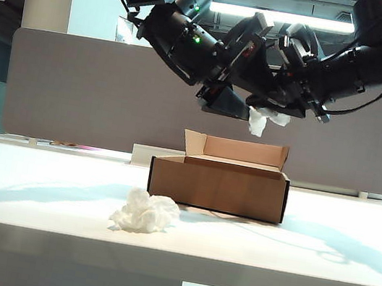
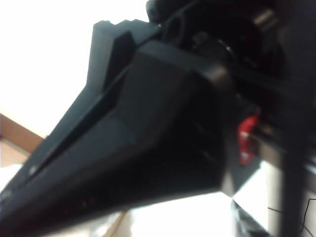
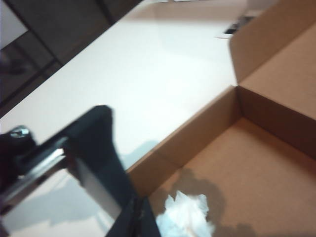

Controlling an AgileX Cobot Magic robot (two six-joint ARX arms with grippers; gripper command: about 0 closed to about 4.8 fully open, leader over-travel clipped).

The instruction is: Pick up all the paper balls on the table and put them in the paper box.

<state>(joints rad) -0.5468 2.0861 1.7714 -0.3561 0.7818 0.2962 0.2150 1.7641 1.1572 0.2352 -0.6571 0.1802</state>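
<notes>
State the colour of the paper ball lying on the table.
White; the paper ball shows best in the exterior view.

Brown paper box [image 1: 218, 185] sits open on white bench [image 1: 36, 190], flaps upright. One crumpled white paper ball [image 1: 145, 212] lies on bench just before box's front left corner. Another paper ball [image 1: 262, 120] hangs above the open box at the right gripper [image 1: 284, 113].
</notes>
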